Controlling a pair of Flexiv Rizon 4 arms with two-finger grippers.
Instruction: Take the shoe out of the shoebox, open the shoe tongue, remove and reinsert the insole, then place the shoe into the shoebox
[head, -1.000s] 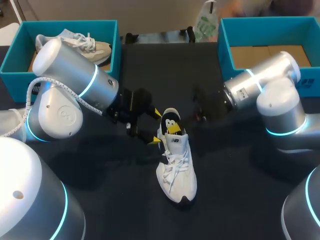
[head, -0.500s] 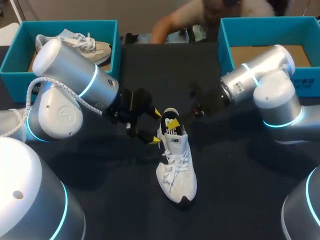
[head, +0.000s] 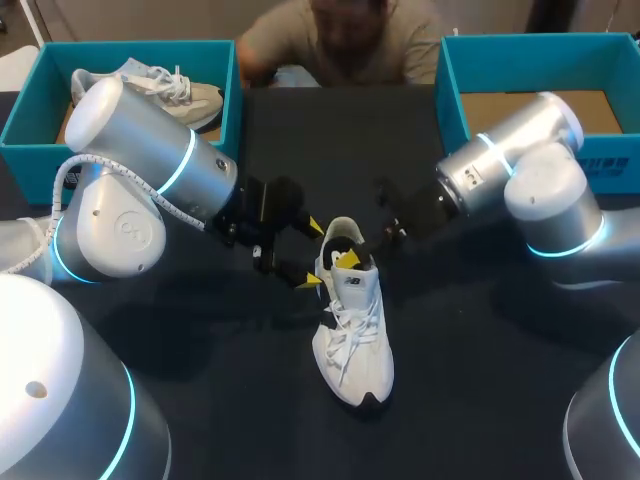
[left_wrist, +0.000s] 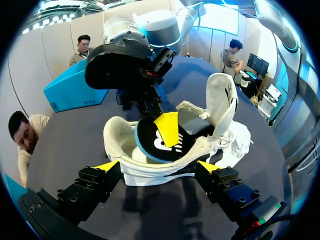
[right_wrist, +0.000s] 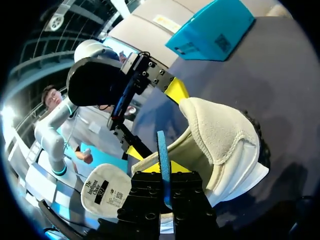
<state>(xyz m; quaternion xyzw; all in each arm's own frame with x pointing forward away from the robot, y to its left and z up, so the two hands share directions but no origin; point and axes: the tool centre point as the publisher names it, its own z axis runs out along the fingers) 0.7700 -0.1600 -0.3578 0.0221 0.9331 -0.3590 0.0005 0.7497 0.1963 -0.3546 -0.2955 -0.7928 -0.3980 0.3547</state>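
Head view | shoe (head: 352, 330) standing on table (head: 480, 400) | right gripper (head: 349, 258) clamped on insole (left_wrist: 150, 140) in shoe's heel opening | left gripper (head: 312, 255) spread, just beside shoe | my risk call: unbraced shoe may lift with insole.

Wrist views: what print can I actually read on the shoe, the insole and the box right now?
Tongue label: lines of small black print, reading "The Intelligent Choice" and "327".
Insole: a white logo, partly covered; no readable words.
Shoebox: a square code sticker and a pale strip label; nothing legible.
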